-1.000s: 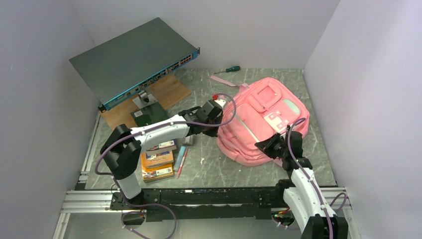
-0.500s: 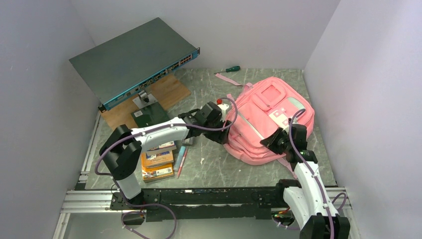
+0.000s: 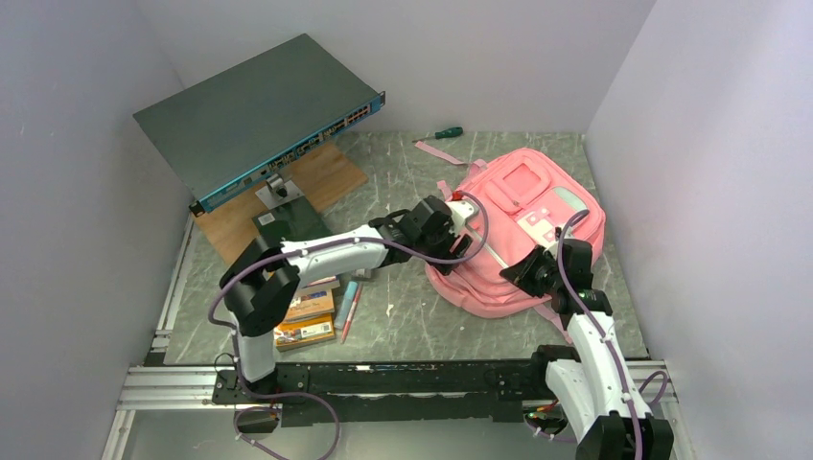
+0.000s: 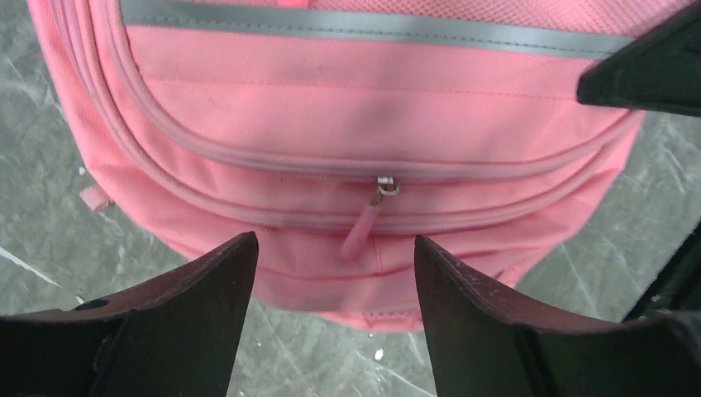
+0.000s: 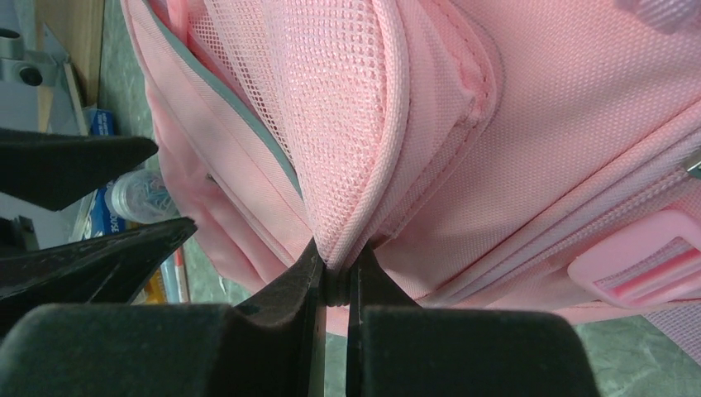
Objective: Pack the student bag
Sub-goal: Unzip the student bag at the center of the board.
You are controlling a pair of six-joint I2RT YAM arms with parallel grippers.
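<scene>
The student bag (image 3: 537, 216) is lying flat on the right half of the counter (image 3: 403, 311), front pockets facing up. The right hand (image 5: 335, 277) is being held closed on the bound edge of the mesh side pocket (image 5: 331, 124), so that side of the fabric is being pinned. The left hand (image 4: 335, 248) is being held open just above the bag's left end. The zip pull (image 4: 361, 230) is being framed between its two fingers and is not being touched.

The step being attempted is judged to be the opening of that curved zip. For it to be done well, the left hand is best lowered until only the dangling pink tab is being taken, not the cloth beneath it. The pull is then best drawn along the curve of the track, never straight up. The right hand's pinch is needed as a counter-hold. If that pinch is slackened, the soft bag is likely to be dragged across the counter instead of being unzipped.
</scene>
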